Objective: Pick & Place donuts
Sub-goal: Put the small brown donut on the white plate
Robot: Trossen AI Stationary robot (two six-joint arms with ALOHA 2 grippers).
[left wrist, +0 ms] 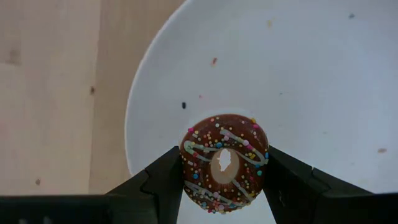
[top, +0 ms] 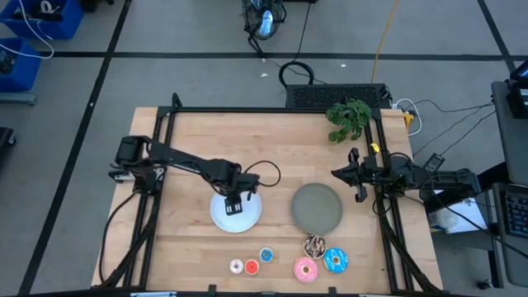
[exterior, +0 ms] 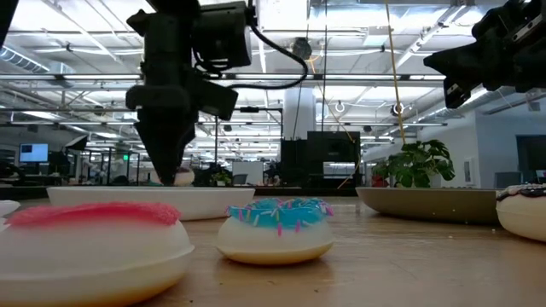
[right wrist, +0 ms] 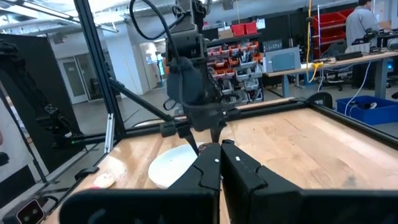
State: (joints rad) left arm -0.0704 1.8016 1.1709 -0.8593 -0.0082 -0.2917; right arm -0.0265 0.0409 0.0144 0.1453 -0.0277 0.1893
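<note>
My left gripper (top: pixel 233 204) (exterior: pixel 173 169) points down over the white plate (top: pixel 247 216) (left wrist: pixel 311 74), shut on a small brown donut (left wrist: pixel 224 163) with pale drizzle and coloured sprinkles. Along the table's near edge lie a pale pink-white ring (top: pixel 236 266), a tiny red ring (top: pixel 252 266), a tiny blue ring (top: pixel 266 255), a dark drizzled donut (top: pixel 314 245), a pink donut (top: pixel 306 269) and a blue donut (top: pixel 335 261). The grey plate (top: pixel 317 207) sits right of the white one. My right gripper (top: pixel 356 177) (right wrist: pixel 221 155) waits shut near the right edge. My left gripper pinches the brown donut by its outer rim (left wrist: pixel 186 171), one finger (left wrist: pixel 163 180) on each of two opposite sides. The fingers come from above, pointing down. The donut lies flat, hole up, over the plate's middle; whether it rests on the plate I cannot tell.
A green plant (top: pixel 348 118) stands at the far right corner beside a dark frame (top: pixel 247 110) that rims the table. Bare wood lies left of the white plate and between the plates and the far edge. A person (right wrist: pixel 360 22) works at a bench far beyond the table.
</note>
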